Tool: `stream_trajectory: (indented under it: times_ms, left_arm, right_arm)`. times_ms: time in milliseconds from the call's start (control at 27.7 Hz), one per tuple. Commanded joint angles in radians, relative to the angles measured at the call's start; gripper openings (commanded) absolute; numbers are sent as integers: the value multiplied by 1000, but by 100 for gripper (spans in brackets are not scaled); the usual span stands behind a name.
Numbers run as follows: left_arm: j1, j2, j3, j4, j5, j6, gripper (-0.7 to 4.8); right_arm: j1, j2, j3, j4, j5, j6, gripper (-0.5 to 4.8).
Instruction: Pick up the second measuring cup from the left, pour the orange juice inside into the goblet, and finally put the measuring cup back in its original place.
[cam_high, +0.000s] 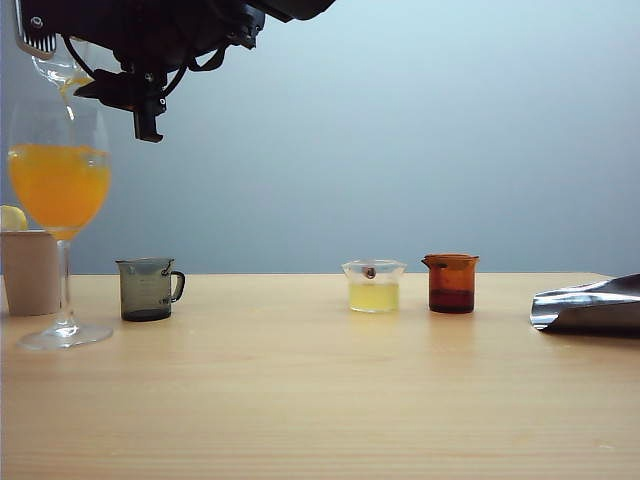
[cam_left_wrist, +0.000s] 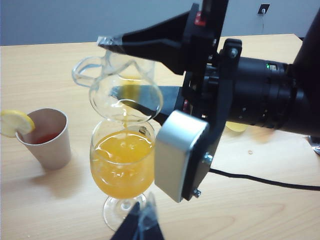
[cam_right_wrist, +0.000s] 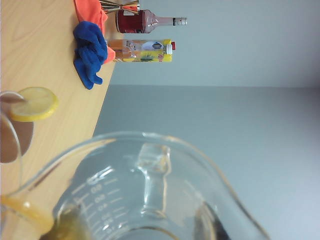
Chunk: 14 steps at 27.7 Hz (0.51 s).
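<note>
The right pincer (cam_left_wrist: 131, 70) is clamped on the tipped measuring cup (cam_left_wrist: 125, 87), trickling orange juice (cam_left_wrist: 122, 162) into the goblet (cam_left_wrist: 122, 175). The left pincer (cam_left_wrist: 141, 225) hangs higher than the goblet's bowl; I cannot tell its state.

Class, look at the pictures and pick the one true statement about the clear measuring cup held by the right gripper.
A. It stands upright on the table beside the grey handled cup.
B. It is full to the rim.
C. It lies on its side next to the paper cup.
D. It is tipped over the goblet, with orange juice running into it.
D: the right gripper holds the measuring cup tilted above the goblet, and a thin stream of orange juice falls into the bowl.
</note>
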Motion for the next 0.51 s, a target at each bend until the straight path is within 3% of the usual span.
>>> stream_trajectory:
  times_ms: [36,398,506]
  left_arm:
    - [0,-2,5,3,5,-3,-5]
    - [0,-2,5,2,5,-3,-5]
    - [0,-2,5,2,5,-3,-5]
  right_arm:
    - [4,-8,10,24,3,-19,-6]
    - [5,-8,10,31,14,-37,-6]
    - [5,-8,10,32,13,37,-6]
